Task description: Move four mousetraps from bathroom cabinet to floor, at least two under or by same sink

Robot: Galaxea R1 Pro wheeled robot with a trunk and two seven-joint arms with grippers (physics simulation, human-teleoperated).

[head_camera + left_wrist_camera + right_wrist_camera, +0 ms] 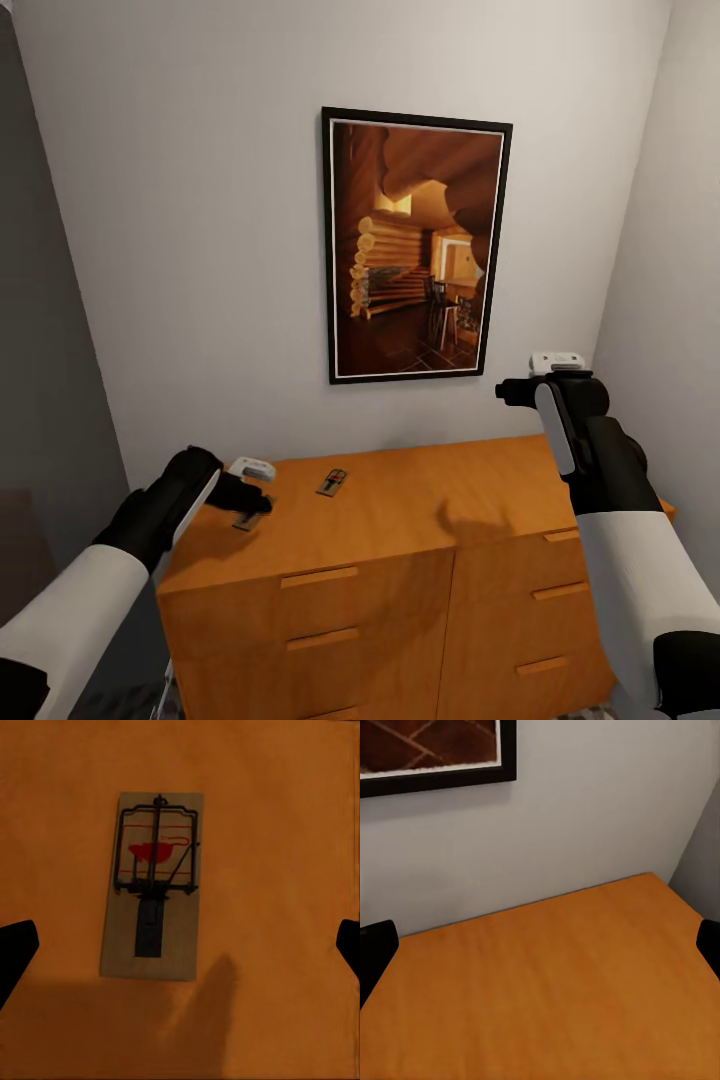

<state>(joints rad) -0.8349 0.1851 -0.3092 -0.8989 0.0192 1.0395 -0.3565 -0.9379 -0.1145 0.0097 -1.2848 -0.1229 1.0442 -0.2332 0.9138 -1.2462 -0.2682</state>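
Observation:
The orange-brown cabinet [400, 520] stands against the wall, with two mousetraps on its flat top. One mousetrap [333, 483] lies left of the top's middle. The other mousetrap [252, 519] lies near the top's left front edge, directly under my left gripper [256, 498]. In the left wrist view this mousetrap [154, 886] is flat on the wood, with a red mark under its wire bar. My left gripper [180, 949] hovers open above it, its black fingertips [15, 952] wide apart and touching nothing. My right gripper [508, 391] is raised above the cabinet's right half, and the right gripper [540, 945] is open and empty over bare cabinet top [547, 997].
A black-framed picture [415, 245] of a log cabin interior hangs on the white wall behind the cabinet. A side wall [670, 250] closes the corner on the right. A dark grey surface [40, 380] stands at the left. Drawer fronts [320, 620] face me.

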